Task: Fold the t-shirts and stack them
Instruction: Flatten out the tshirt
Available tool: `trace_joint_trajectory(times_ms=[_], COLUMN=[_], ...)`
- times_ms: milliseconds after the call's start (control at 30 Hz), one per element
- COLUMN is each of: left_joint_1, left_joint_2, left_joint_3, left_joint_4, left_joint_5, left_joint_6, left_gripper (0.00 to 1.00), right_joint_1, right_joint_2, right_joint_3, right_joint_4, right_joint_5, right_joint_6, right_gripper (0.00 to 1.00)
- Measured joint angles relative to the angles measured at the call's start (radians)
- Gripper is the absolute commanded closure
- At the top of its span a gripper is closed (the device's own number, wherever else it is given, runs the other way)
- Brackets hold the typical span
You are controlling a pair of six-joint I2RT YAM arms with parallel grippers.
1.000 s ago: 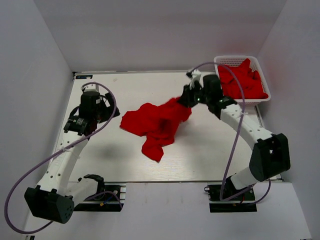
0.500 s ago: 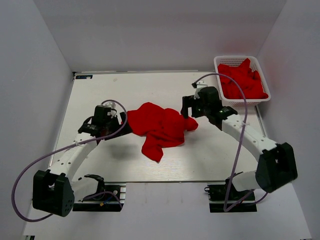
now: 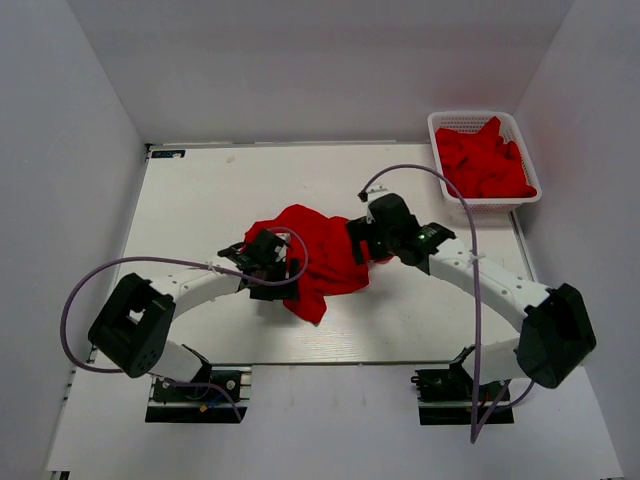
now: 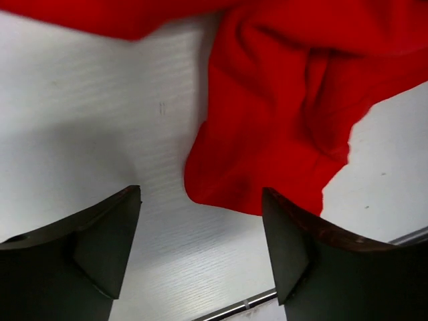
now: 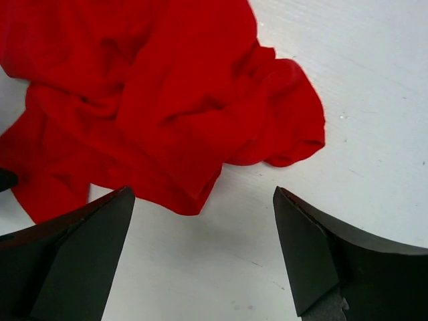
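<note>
A crumpled red t-shirt (image 3: 325, 248) is lying mid-table. The left gripper (image 4: 200, 194) and right gripper (image 5: 202, 192) are hovering beside it, both spread wide, holding nothing. More shirts (image 3: 485, 160) are sitting in the basket (image 3: 440, 122) at the far right corner.

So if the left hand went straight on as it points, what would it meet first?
Probably the red t-shirt: its near edge lies directly ahead of the open left hand. Depth is unclear, so it might touch the bare table alongside first.

t-shirt (image 3: 320, 245): red cloth, matt, softly creased
table (image 4: 87, 120): white, matt, finely ribbed
basket (image 3: 465, 118), 2 o'clock: white, probably plastic mesh
</note>
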Motion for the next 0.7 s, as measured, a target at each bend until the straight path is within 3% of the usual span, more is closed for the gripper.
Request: trace_joint_trajectory(times_ms=[233,333,433,467,567,600,667,700], left_joint_1=[-0.091,-0.119,-0.135,-0.138,-0.139,-0.139,-0.140,-0.141], left_joint_2=[0.059,0.091,0.113,0.120,0.141,0.143,0.147,0.146], left_joint_3=[0.022,0.045,0.053,0.055,0.061,0.062,0.065,0.066], left_joint_4=[0.011,0.038,0.073,0.082,0.107,0.110,0.115,0.114], left_joint_5=[-0.109,-0.142,-0.167,-0.174,-0.186,-0.191,-0.197,-0.202], left_joint_6=[-0.043,-0.051,-0.060,-0.061,-0.063,-0.067,-0.072,-0.069], left_gripper=[0.22,0.29,0.47,0.60,0.79,0.96,1.00,1.00], right_joint_1=[0.061,0.061,0.060,0.060,0.060,0.059,0.059,0.059], right_joint_2=[0.114,0.126,0.135,0.144,0.186,0.203,0.233,0.246], right_joint_3=[0.022,0.022,0.008,0.007,0.007,0.007,0.007,0.007], right_joint_4=[-0.003,0.015,0.060,0.068,0.103,0.115,0.128,0.131], right_joint_5=[0.063,0.083,0.095,0.098,0.101,0.101,0.105,0.109], right_joint_6=[0.045,0.090,0.137,0.148,0.176,0.183,0.195,0.203], right_gripper=[0.11,0.12,0.15,0.18,0.30,0.34,0.49,0.66])
